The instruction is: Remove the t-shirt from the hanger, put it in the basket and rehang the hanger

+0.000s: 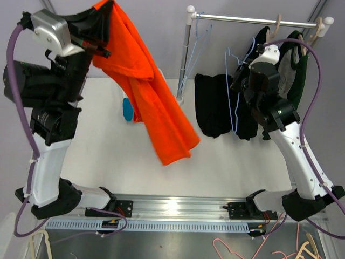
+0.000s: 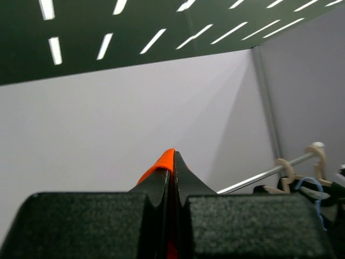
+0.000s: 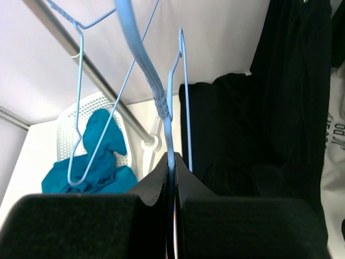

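Pinching the shirt (image 1: 153, 97) in the left gripper (image 2: 171, 178), high over the table (image 1: 242, 162) and well apart from the hanger (image 3: 163, 108), with the right gripper (image 3: 172, 167) pinching that hanger to keep it steady

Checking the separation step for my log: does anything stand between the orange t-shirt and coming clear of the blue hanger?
Nothing visible. The left gripper is shut on the orange t-shirt, which hangs free over the table; the right gripper is shut on the blue hanger beside the black garments, apart from it.
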You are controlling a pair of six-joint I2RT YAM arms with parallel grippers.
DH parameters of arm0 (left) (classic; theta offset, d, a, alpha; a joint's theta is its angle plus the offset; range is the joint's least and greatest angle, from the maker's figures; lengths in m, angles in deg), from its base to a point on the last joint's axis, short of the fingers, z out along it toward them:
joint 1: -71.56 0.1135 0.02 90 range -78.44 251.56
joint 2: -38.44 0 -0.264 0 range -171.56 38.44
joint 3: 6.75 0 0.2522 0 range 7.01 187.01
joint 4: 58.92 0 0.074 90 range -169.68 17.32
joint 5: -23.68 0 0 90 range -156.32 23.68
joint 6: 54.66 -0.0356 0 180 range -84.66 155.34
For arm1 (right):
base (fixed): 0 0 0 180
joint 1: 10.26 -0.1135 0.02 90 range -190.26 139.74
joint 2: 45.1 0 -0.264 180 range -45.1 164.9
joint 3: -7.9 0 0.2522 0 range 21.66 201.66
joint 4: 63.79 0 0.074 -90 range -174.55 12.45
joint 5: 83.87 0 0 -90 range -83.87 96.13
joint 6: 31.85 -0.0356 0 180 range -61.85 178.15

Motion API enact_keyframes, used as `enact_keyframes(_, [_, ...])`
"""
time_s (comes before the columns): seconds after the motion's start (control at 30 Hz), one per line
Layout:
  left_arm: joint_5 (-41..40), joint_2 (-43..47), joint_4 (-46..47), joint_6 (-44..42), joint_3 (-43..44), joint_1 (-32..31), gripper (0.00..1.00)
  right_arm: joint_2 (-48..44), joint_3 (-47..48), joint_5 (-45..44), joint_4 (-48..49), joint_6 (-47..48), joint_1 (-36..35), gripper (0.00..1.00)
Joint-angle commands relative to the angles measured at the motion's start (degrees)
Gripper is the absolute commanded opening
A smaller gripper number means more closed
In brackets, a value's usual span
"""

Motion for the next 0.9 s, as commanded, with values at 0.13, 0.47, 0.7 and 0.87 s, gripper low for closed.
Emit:
enact_keyframes(0.13, [7.42, -9.89, 7.02, 17.42, 4.97, 18.88, 0.01, 7.38, 9.84, 5.89, 6.86, 6.62, 2.28, 0.00])
enact_keyframes(0.47, [8.04, -28.08, 12.83, 30.43, 18.43, 33.03, 0.01, 18.27, 21.87, 11.69, 8.62, 10.76, 6.23, 0.00])
enact_keyframes(0.7, [6.20, -39.15, 11.87, 36.14, 15.62, 37.09, 0.01, 33.30, 40.94, 16.35, -0.42, 10.50, 8.34, 0.00])
enact_keyframes(0.87, [8.57, -40.67, 12.22, 39.75, -2.37, 35.52, 0.01, 40.85, 49.49, 20.38, -4.65, 7.25, 9.40, 0.00])
